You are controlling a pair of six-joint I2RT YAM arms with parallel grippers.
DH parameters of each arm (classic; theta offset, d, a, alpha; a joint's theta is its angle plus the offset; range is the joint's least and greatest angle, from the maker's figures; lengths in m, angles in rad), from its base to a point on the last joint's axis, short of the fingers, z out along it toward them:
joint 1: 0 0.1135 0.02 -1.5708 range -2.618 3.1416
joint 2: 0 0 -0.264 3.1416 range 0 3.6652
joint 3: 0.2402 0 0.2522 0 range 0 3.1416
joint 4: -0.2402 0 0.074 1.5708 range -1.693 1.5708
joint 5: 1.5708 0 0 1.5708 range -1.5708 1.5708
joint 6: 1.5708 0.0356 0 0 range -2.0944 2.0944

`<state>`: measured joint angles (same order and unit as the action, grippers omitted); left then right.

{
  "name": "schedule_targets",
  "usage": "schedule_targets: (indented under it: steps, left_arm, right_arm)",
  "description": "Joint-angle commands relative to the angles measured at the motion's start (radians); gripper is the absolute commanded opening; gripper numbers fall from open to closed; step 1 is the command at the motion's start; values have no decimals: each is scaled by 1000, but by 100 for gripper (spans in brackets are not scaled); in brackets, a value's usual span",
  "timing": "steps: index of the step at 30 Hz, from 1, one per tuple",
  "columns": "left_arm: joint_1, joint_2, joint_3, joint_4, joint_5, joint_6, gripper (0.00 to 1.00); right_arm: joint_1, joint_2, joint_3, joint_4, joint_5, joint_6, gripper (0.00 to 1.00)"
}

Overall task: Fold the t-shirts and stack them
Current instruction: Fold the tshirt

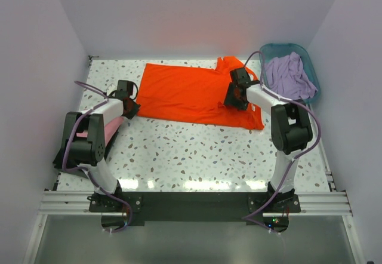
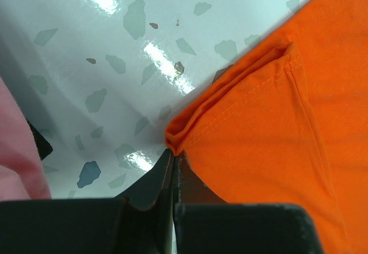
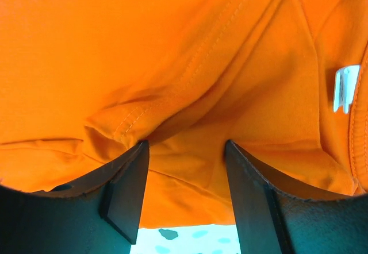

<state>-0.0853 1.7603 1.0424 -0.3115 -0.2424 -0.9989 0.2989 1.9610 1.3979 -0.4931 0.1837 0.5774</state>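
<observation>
An orange t-shirt [image 1: 185,91] lies spread flat across the back of the speckled table [image 1: 197,150]. My left gripper [image 1: 130,107] is at its near left corner. In the left wrist view the jaws [image 2: 173,153] are shut on that bunched orange corner [image 2: 190,127]. My right gripper [image 1: 234,100] rests on the shirt's right part, near the neck. There it stands open [image 3: 185,147], fingertips pressed into rumpled orange cloth [image 3: 172,47], with a fold lying between them. A white neck label [image 3: 345,87] shows at the right.
A teal basket [image 1: 285,47] at the back right corner holds a lavender t-shirt [image 1: 289,76]. A pink t-shirt [image 1: 110,126] lies under the left arm by the table's left edge, and its edge shows in the left wrist view [image 2: 14,156]. White walls close in the table.
</observation>
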Motion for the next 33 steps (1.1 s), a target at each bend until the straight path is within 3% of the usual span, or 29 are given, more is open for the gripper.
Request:
schedule_targets:
  steps: [1,10,15,20,23,24,27,30,33]
  left_arm:
    - [13,-35,7,15,-8,26,0]
    - [13,-25,13,15,-1,32,0]
    - [13,-16,16,17,2,32,0]
    - [15,-10,16,20,8,32,0]
    - [15,-7,16,22,11,32,0]
    - [15,-7,15,20,11,29,0]
    - [16,-4,15,22,14,29,0]
    - [16,-2,11,23,15,29,0]
    - [16,-2,7,25,15,31,0]
  right_arm:
    - [-1,25,81,22,-3,-1,59]
    - [2,114,228,-57,13,-62,62]
    - [5,121,228,-56,16,-86,66]
    - [6,157,280,-50,7,-87,61]
    - [5,202,343,-68,0,-85,42]
    - [5,210,355,-70,-1,-85,28]
    - [6,233,394,-64,-7,-76,13]
    - [5,259,427,-50,-30,-76,5]
    - [5,280,457,-50,-38,-85,3]
